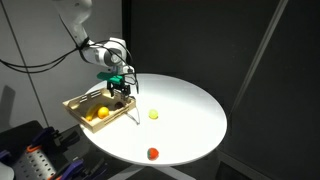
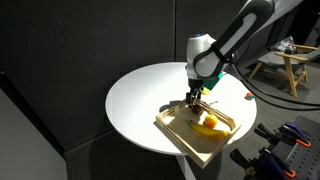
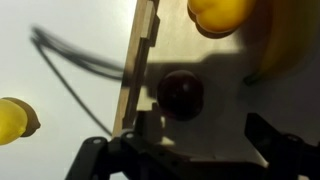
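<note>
My gripper (image 1: 120, 88) (image 2: 192, 98) hangs over a shallow wooden tray (image 1: 78, 101) (image 2: 180, 138) at the edge of a round white table (image 1: 190, 110) (image 2: 140, 95). In the wrist view the gripper (image 3: 185, 150) is open, its dark fingers (image 3: 275, 142) standing wide apart. A dark red round fruit (image 3: 181, 93) lies on the tray floor just ahead of the jaws, free of both fingers. Yellow fruit (image 3: 220, 15) (image 1: 100, 113) (image 2: 208, 125) lies deeper in the tray. The tray's wooden wall (image 3: 140, 60) runs to the left of the red fruit.
A small yellow fruit (image 1: 153, 114) (image 3: 10, 120) sits on the table outside the tray. A small red fruit (image 1: 152, 153) lies near the table's front edge. Black curtains surround the table, and a wooden armchair (image 2: 290, 65) stands off to the side.
</note>
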Tool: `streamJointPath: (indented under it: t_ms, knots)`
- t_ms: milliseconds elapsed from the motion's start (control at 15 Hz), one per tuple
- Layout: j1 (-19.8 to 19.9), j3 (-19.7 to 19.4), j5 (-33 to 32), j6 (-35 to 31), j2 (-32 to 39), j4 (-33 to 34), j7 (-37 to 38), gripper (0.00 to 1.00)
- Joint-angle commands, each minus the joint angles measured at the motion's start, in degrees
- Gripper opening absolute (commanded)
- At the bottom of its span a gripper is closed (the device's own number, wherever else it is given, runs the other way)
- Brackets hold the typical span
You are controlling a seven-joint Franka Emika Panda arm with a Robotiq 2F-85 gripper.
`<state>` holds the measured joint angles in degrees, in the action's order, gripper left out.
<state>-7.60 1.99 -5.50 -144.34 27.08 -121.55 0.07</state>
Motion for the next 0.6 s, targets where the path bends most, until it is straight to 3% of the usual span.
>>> streamJointPath:
  t_ms: [0,533]
  knots:
    - [-0.22,-0.41,-0.86,1.82,-1.34,0.22,1.64,1.0]
    - [-0.19,-2.02,-1.04,4.55,-6.46,-1.87,5.92,1.0]
